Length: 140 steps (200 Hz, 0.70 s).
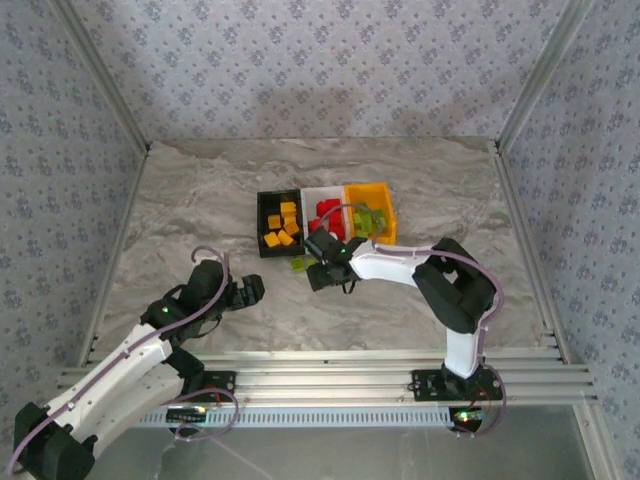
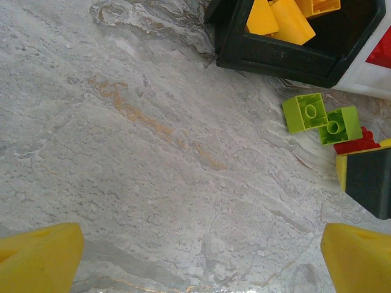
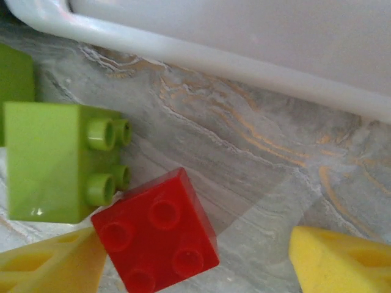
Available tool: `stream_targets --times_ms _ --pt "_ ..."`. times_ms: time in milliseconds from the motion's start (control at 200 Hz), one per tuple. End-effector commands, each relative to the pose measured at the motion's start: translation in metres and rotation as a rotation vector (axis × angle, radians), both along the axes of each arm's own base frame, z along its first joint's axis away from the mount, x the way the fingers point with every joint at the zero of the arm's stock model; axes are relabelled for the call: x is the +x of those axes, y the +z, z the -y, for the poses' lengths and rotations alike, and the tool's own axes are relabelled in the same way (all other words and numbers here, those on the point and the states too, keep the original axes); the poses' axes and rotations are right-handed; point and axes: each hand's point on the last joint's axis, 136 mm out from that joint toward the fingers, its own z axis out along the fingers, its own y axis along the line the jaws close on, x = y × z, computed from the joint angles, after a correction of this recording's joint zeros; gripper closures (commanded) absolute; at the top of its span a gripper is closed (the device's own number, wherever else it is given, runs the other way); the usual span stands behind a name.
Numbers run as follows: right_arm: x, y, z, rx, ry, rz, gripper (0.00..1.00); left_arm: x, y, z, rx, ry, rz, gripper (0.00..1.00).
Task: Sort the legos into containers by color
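A red lego (image 3: pixel 156 235) lies studs-up on the table between my right gripper's (image 3: pixel 195 265) open fingers, close against the left finger (image 3: pixel 49 268). A light green lego (image 3: pixel 52 160) lies on its side just beyond it, in front of the white bin's wall (image 3: pixel 244 36). In the top view my right gripper (image 1: pixel 325 262) sits just before the black bin (image 1: pixel 263 222) and the white bin (image 1: pixel 322 192); the orange-yellow bin (image 1: pixel 368 190) holds green legos. My left gripper (image 2: pixel 198 262) hangs open over bare table, short of two green legos (image 2: pixel 305 112) and the red lego (image 2: pixel 357 143).
The black bin (image 2: pixel 293 58) holds several orange-yellow legos (image 2: pixel 281 18). The three bins stand in a row at mid-table. Marble tabletop spreads wide to the left and front. Aluminium rails edge the table, and patterned walls enclose it.
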Motion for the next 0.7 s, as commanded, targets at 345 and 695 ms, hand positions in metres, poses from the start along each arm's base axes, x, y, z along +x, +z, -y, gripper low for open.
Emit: stream_targets --times_ms 345,695 --pt "0.005 -0.006 -0.021 -0.002 0.104 0.003 0.56 0.000 -0.005 -0.003 0.007 0.016 -0.009 0.00" --pt "-0.011 0.074 -0.013 0.135 0.071 0.123 0.70 0.002 -0.004 -0.001 0.005 0.004 0.002 0.00"
